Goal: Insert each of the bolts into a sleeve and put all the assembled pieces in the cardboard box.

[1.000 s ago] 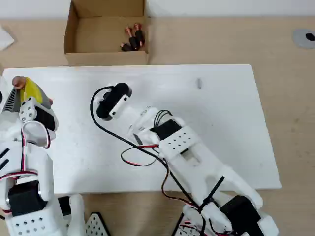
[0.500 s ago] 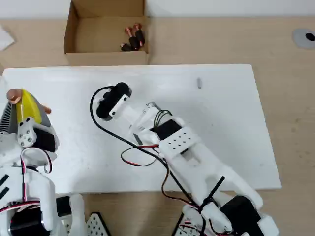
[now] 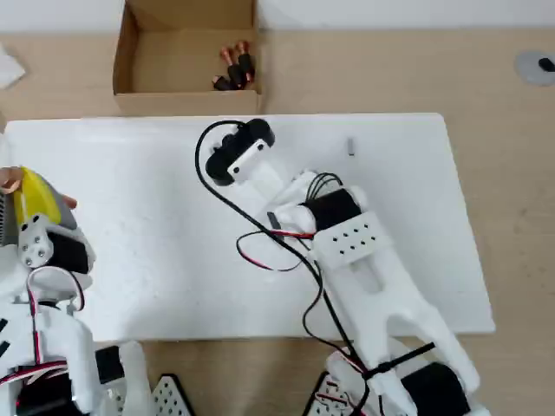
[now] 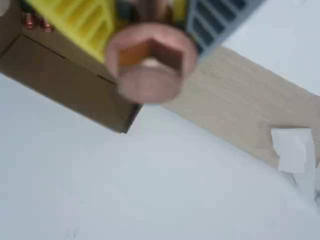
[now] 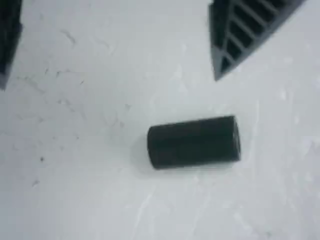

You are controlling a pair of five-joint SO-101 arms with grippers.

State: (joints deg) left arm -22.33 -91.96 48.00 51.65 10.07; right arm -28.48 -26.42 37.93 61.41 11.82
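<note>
Bolts loose: 1. Copper bolt (image 4: 150, 65), hex head toward the wrist camera, clamped between the yellow and grey fingers of the left gripper (image 4: 150, 22), held above the left edge of the white board (image 3: 416, 217).

Sleeves loose: 1. Black sleeve (image 5: 194, 141) lies on its side on the board, below the right gripper (image 5: 112, 70). That gripper's jaws are spread wide and touch nothing.

Cardboard box (image 3: 128, 61): stands on the wooden table (image 3: 503, 130) just beyond the board. A cluster of assembled pieces (image 3: 234, 69) sits in its right corner; exact count not resolvable.

Other: 1 small grey item (image 3: 350, 146) on the board; 1 paper scrap (image 4: 292, 150) on the table.
</note>
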